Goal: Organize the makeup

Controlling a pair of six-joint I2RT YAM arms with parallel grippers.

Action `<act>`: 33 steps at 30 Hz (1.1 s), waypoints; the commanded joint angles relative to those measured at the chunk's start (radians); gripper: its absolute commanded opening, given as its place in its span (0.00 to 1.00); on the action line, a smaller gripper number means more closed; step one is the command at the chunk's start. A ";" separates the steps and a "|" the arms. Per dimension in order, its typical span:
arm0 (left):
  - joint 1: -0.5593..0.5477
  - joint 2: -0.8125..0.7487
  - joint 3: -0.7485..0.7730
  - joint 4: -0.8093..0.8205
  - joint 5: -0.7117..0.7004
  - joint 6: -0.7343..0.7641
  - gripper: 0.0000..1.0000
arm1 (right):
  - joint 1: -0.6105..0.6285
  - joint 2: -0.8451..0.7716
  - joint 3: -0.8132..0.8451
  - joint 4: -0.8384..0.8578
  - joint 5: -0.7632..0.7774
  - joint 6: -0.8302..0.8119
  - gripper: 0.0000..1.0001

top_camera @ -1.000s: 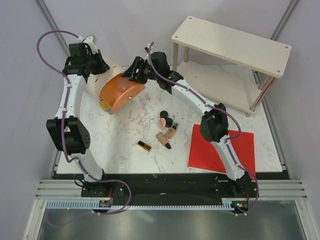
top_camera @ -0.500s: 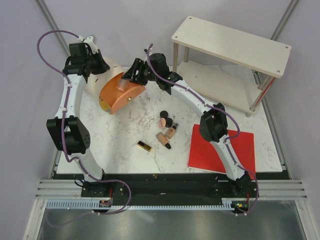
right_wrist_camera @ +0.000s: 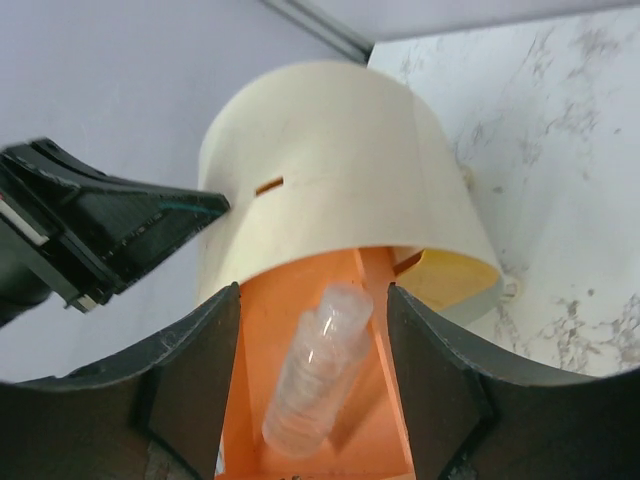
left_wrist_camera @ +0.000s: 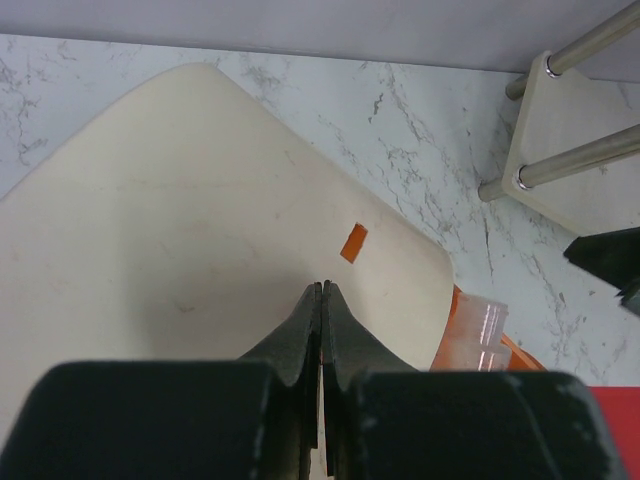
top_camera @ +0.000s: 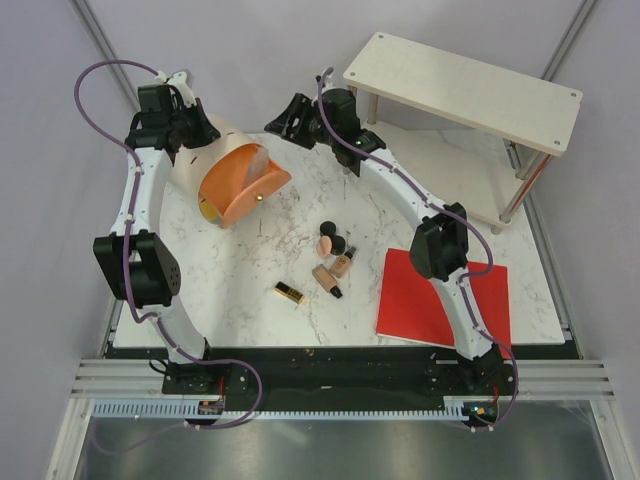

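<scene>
The makeup (top_camera: 335, 255) lies in a loose cluster on the table (top_camera: 250, 260), well apart from the right tool (top_camera: 283, 120) and toward the near edge — tubes (top_camera: 342, 265) slanting, lipstick (top_camera: 289, 292) just aside — with the right arm (top_camera: 440, 245) nearer. That tool, spread and empty, has drawn back from over the orange case (top_camera: 240, 185) since a second ago; the left tool (left_wrist_camera: 321, 300), pressed together, stays at the cream lid (left_wrist_camera: 180, 220) as before.

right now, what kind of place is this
Probably a robot test cell, not a home: two arms bolted to a marble-look table, plain grey walls around it, a wooden shelf.
</scene>
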 commanded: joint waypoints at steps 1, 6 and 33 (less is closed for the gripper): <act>0.009 0.064 -0.017 -0.194 -0.008 0.004 0.02 | -0.018 -0.076 0.004 0.062 0.031 -0.018 0.65; 0.009 0.064 -0.019 -0.198 -0.002 0.002 0.02 | -0.026 -0.056 0.015 0.067 0.008 -0.001 0.37; 0.009 0.066 -0.023 -0.199 -0.011 0.005 0.02 | 0.000 0.016 -0.024 0.010 -0.072 0.007 0.00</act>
